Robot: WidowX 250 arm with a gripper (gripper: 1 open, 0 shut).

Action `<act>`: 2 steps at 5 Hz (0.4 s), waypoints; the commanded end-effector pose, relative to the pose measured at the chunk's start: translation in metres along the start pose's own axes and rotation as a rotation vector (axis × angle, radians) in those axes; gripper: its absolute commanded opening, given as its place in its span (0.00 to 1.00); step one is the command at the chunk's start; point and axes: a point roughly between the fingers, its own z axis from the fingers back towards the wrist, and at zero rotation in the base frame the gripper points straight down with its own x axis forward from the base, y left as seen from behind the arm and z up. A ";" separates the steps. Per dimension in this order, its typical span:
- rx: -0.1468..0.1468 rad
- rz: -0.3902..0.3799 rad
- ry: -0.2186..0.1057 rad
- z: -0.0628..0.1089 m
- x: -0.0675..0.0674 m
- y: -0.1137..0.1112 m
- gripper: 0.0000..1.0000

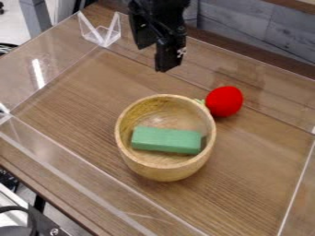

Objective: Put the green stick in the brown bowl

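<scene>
In the only view, from above and in front, the green stick [167,141] lies flat inside the brown bowl [139,159], on the bottom, a little toward the near wall. It is fully visible and nothing touches it. The bowl stands on the wooden counter [87,101], inside a low transparent fence [37,157] which is hard to follow because it shows mostly as reflections.

The black pincer [168,61] hangs above the counter, behind the bowl and well apart from it, pointing down. Its fingers stand released and hold nothing; the gap between them is dark and difficult to see clearly. The arm above it is cut off by the top edge.

The red ball [224,100] rests just beside the bowl, at its far right side. Its lower left part is hidden by the bowl's rim. A small clear folded stand [99,29] is at the far left corner.
</scene>
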 end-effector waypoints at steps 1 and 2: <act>0.027 0.018 -0.071 0.011 0.018 0.007 1.00; 0.027 0.053 -0.083 0.009 0.015 0.005 1.00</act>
